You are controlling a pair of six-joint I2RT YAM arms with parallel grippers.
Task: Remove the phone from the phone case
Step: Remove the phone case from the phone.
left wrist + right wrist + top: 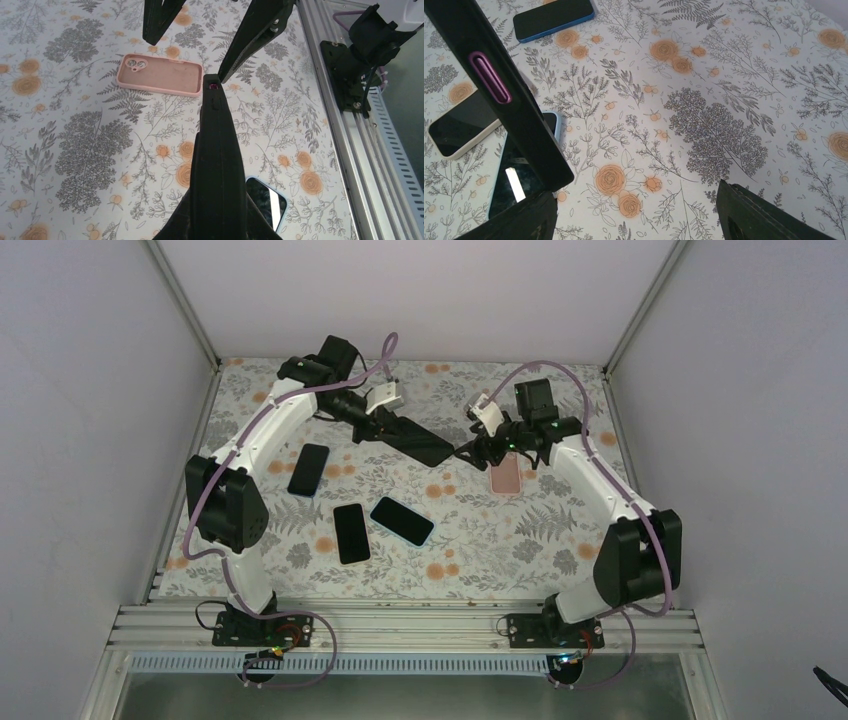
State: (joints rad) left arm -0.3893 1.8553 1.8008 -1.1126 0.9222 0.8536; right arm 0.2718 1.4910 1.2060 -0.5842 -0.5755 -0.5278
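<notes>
While the left gripper (385,426) is pinching narrowly on the black phone case (420,443), we are finding that case held clear of the floral table (560,560), at about twelve o'clock from the table's middle in the overhead view. We are noting a purple side button (489,77) showing through the case edge, so we are judging the phone to be seated inside and the extraction not yet done. The right gripper (466,449) is standing wide and holding nothing, its fingers (252,35) straddling the free end of the case. A pink case (507,478) is lying at four o'clock from that end. Three other handsets (350,533) are lying between six and nine o'clock from the middle. We are reading the step in hand as the approach for the peel. The next move is calling for the right jaws to be closing on the case lip alone, then prying it away while the left is bracing.
</notes>
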